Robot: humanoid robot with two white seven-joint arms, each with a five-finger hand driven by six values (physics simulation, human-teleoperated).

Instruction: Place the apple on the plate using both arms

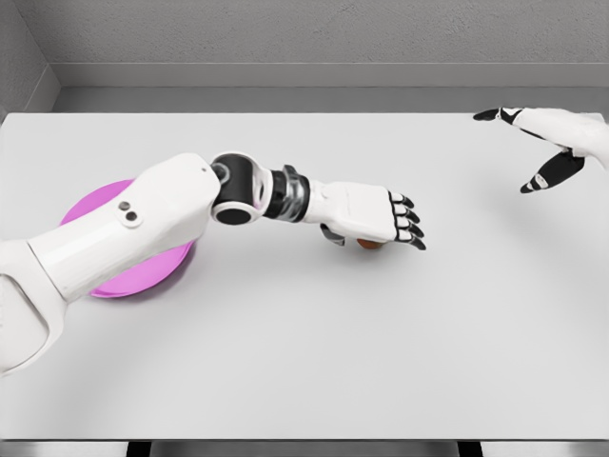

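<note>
We see our left hand mid-tabletop, fingers curled down over the apple, which peeks out directly beneath the palm | plate near the left edge, under our forearm | right hand far right corner, fingers spread, empty, well apart

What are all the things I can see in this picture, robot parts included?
table: one, white, fills most of the view.
plate: one, pink-purple, on the table at the left, mostly hidden behind the left arm.
apple: one, reddish-brown, mid-table, only a sliver showing beneath the left hand.
wall: one, grey, behind the table.
left arm: one, white, reaching in from the lower left across the plate.
left hand: one, white with black fingertips, directly over the apple; grasp unclear.
right hand: one, white and black, raised at the upper right, fingers spread, empty.
</note>
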